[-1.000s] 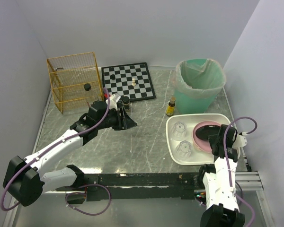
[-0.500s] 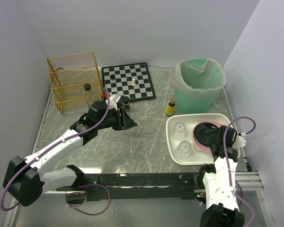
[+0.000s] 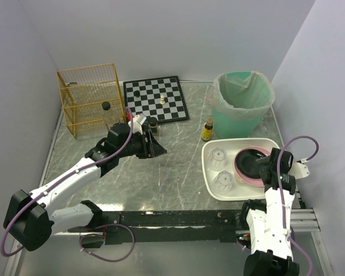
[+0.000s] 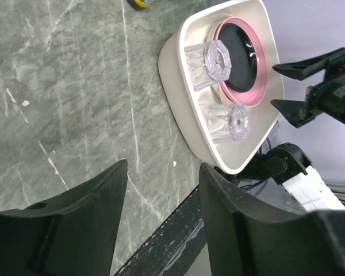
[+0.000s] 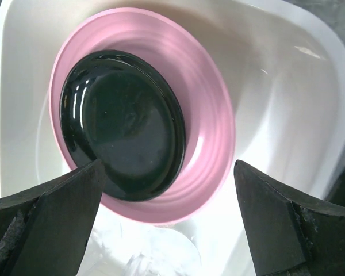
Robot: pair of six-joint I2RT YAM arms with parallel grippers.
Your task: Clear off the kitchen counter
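The kitchen counter (image 3: pixel 178 167) is grey-green marble. On its right stands a white tray (image 3: pixel 263 144) holding a pink plate (image 3: pixel 241 172), a black plate (image 3: pixel 252 158) lying in it, and two clear glasses (image 3: pixel 218 156) (image 3: pixel 224 180). My right gripper (image 3: pixel 268 167) hovers open over the plates with nothing between its fingers; its wrist view shows the black plate (image 5: pixel 123 126) inside the pink plate (image 5: pixel 210 126). My left gripper (image 3: pixel 156 148) stands open and empty over the counter's middle-left, next to a small dark jar (image 3: pixel 153 122). Its wrist view (image 4: pixel 161 172) faces the tray (image 4: pixel 178 103).
A small amber bottle (image 3: pixel 207 131) stands between the tray and a lined green bin (image 3: pixel 242 103). A chessboard (image 3: pixel 156 99) with a few pieces lies at the back. A yellow wire basket (image 3: pixel 89 98) fills the back left corner. Walls close in on three sides.
My right gripper has opened and drawn back slightly from the black plate, which now rests in the pink plate. The left jaws have widened a little; the left arm has stayed put.
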